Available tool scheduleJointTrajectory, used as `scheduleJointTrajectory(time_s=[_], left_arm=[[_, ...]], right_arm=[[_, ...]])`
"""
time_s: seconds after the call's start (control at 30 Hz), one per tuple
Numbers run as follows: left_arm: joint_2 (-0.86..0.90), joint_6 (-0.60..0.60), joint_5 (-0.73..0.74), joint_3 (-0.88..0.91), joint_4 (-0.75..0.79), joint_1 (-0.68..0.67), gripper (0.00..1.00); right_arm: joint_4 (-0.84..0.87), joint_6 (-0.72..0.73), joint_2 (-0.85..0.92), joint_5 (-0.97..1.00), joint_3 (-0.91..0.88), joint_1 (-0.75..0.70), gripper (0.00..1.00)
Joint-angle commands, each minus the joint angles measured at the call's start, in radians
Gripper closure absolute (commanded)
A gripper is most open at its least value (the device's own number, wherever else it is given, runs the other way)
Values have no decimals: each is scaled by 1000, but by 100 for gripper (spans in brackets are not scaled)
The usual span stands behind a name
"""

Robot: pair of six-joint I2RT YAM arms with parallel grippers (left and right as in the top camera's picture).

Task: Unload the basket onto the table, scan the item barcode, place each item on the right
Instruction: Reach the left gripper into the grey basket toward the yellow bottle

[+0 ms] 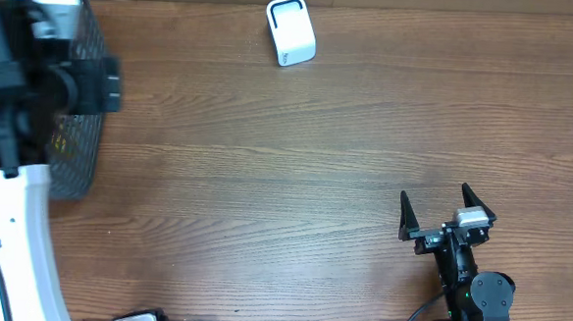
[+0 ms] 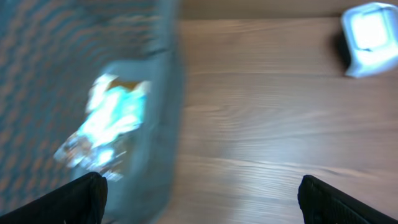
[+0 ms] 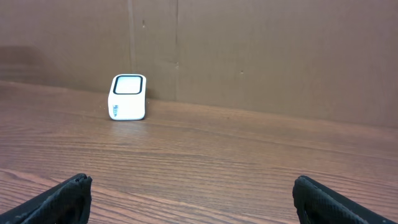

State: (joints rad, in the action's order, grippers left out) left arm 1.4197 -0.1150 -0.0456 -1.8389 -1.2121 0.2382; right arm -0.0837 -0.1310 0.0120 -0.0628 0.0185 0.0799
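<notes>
Nothing is scanned yet, by the look of it: both pincers are empty and the whole job lies ahead, which means grabbing the item, carrying it across and showing its barcode to the reader.

Nearest, at the lower right of the overhead frame, the right gripper (image 1: 434, 191) sits low by its base with its fingers spread wide, pinching nothing. It points up the brown wood-grain table (image 1: 266, 179), and in its own view the two black tips frame bare boards.

Over at the left edge, the left arm reaches in above the grey plastic basket (image 1: 80, 160). The left gripper (image 2: 205, 202) is spread wide too, tips at the bottom corners of its own view and nothing between them. That view is smeared, but a crinkly pale blue-and-white packet (image 2: 106, 127) shows inside the basket, behind the slotted wall in the left half of the picture. I take that to be the item; no barcode can be made out.

Farthest off, the small white box-shaped scanner with a dark-rimmed window (image 1: 290, 30) stands alone at the top centre of the overhead frame, well apart from both arms.
</notes>
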Motion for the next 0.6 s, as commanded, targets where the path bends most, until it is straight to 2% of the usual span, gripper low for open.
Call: scheduleJointTrajectory(time_s=[0.0,0.13,0.23,0.57], left_arm=[[9,18,35,-22,0,137,1],[48,17,128,-22,4,293,0],[93,3,151,-22,10,360,1],[323,-80,151,-22,27,423,0]], right_arm=[[3,-1,-9,8,-11,-3,0],[3,-1,-9,8,-11,-3,0],[3,-2,-9,8,-11,-3,0],[3,-2,-9,8,-11,-3,0]])
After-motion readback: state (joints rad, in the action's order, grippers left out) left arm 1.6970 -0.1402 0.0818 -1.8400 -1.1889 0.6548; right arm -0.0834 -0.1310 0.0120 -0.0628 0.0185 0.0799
